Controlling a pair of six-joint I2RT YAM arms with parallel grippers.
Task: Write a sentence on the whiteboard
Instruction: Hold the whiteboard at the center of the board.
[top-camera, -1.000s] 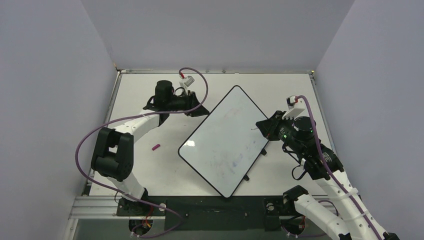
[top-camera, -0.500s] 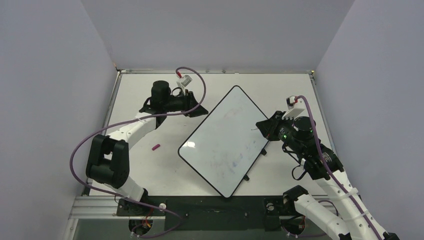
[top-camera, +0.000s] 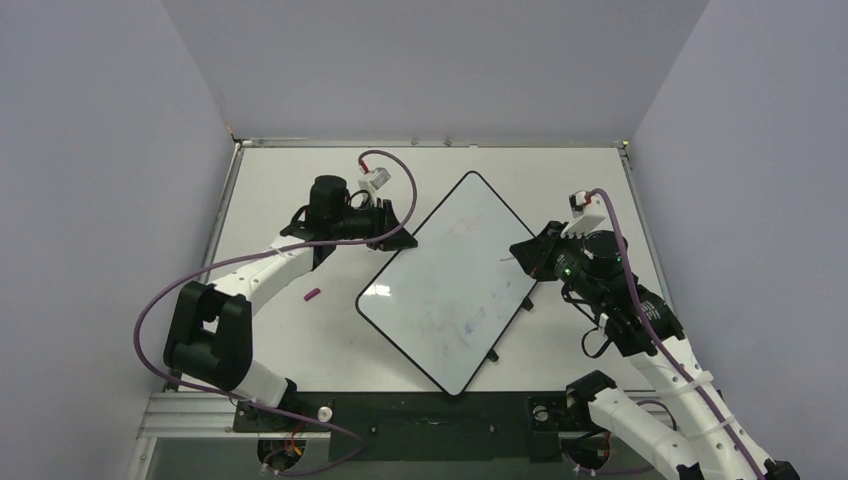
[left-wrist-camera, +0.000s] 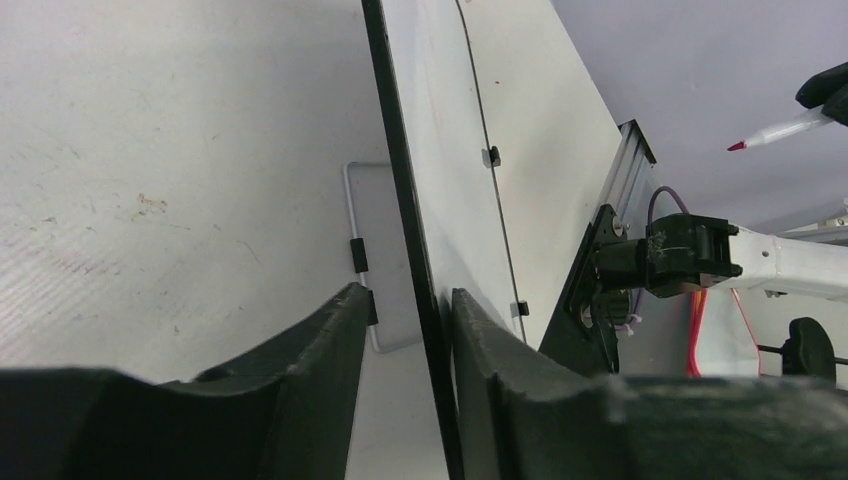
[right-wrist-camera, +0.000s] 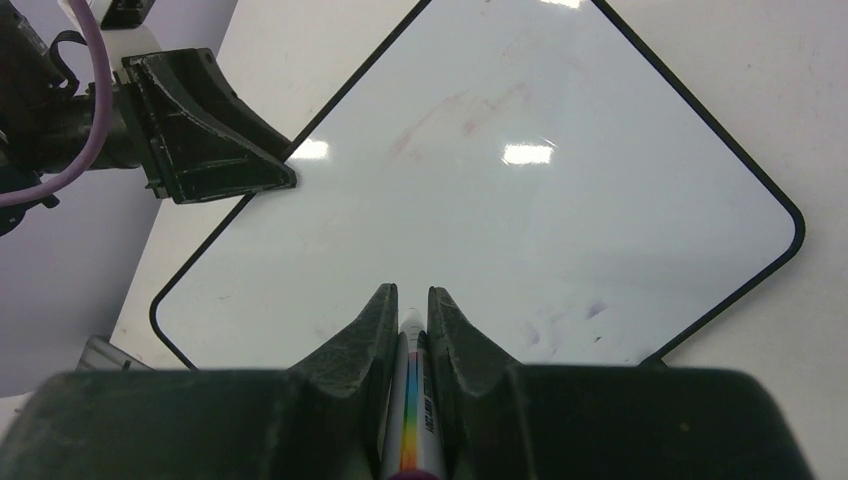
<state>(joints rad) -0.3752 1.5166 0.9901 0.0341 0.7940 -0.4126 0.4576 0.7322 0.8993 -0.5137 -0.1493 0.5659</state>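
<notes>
The whiteboard (top-camera: 450, 290) stands propped at a slant on the table, turned like a diamond, glossy white with a thin black rim. No sentence shows on it, only faint purple and reddish smudges (right-wrist-camera: 470, 110). My left gripper (top-camera: 404, 237) is open astride the board's upper-left edge. In the left wrist view the rim (left-wrist-camera: 400, 200) runs between the fingers of the left gripper (left-wrist-camera: 408, 292), the right finger against the board face (left-wrist-camera: 430, 100), the left finger apart. My right gripper (top-camera: 524, 252) hovers over the board's right side, shut on a white marker (right-wrist-camera: 410, 400) whose pink tip (left-wrist-camera: 737, 146) is bare.
A small pink marker cap (top-camera: 312, 294) lies on the tabletop left of the board. Grey walls close in the table on three sides. A metal rail (top-camera: 400, 410) with both arm bases runs along the near edge. Purple cables loop off each arm.
The left gripper has swung nearer, onto the board's upper-left edge, its cable loop shifting with it. The right arm and marker have stayed put.
</notes>
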